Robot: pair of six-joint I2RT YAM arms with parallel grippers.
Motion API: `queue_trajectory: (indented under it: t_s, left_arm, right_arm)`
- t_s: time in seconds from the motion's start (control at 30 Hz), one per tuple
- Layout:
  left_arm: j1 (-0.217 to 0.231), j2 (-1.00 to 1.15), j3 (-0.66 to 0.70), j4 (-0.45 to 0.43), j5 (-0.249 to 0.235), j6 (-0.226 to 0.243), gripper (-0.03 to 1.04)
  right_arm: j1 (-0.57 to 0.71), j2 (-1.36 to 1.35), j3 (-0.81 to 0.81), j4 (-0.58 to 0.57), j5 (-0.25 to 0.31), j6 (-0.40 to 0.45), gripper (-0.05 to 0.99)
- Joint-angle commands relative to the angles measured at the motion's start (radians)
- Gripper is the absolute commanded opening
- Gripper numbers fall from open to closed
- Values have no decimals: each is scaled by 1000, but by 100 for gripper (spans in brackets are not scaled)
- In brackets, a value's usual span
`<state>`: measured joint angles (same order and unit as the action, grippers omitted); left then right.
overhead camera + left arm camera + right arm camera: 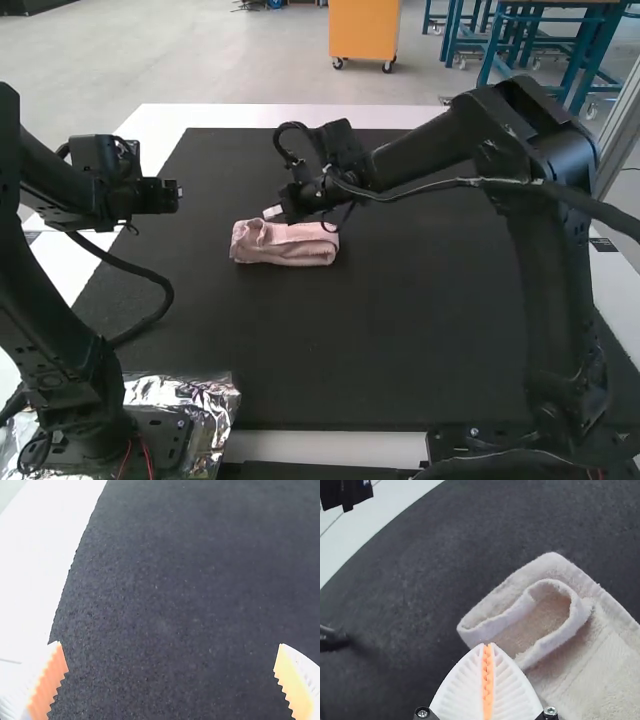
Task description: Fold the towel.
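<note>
In the high view the pink towel [285, 243] lies folded into a small, narrow bundle on the dark mat, left of the middle. My right gripper [273, 212] is at its far edge, and my left gripper [165, 195] hangs off to the left, apart from the towel. The right wrist view has the towel [600, 665] with a loose, raised loop of its layers at one end. Beside that loop, my right gripper [488, 645] is shut, its pads pressed together with no cloth visible between them. Over bare mat, my left gripper [171, 655] stands wide open.
The dark mat [400, 350] covers most of the white table [270, 115]. Crumpled foil [205, 400] lies by the left arm's base. A black cable bows out from the left arm over the mat's left side.
</note>
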<state>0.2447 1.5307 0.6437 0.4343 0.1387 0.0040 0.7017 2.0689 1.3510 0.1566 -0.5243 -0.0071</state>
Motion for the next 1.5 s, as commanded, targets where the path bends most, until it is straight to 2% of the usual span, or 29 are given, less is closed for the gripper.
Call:
queue_trajectory:
  t_s: [0.0, 0.4, 0.73, 1.0, 1.33, 1.47]
  left_arm:
    - [2, 9, 5, 14, 2, 11, 97]
    - [-45, 9, 10, 40, -10, 5, 97]
    - [-47, 28, 5, 44, -10, 2, 97]
    - [-45, 42, -1, 43, -10, 1, 97]
    - [-45, 42, -1, 47, -8, 1, 97]
    - [-45, 40, 2, 55, -10, 1, 97]
  right_arm:
    - [-13, 23, 0, 27, -32, 27, -2]
    - [-15, 142, 10, 126, -68, 50, -2]
    - [-13, 200, 51, 185, -100, 85, -2]
    - [-13, 270, 125, 190, -111, 101, -2]
    - [-16, 378, 178, 267, -184, 130, -2]
    - [-18, 396, 177, 287, -184, 137, -2]
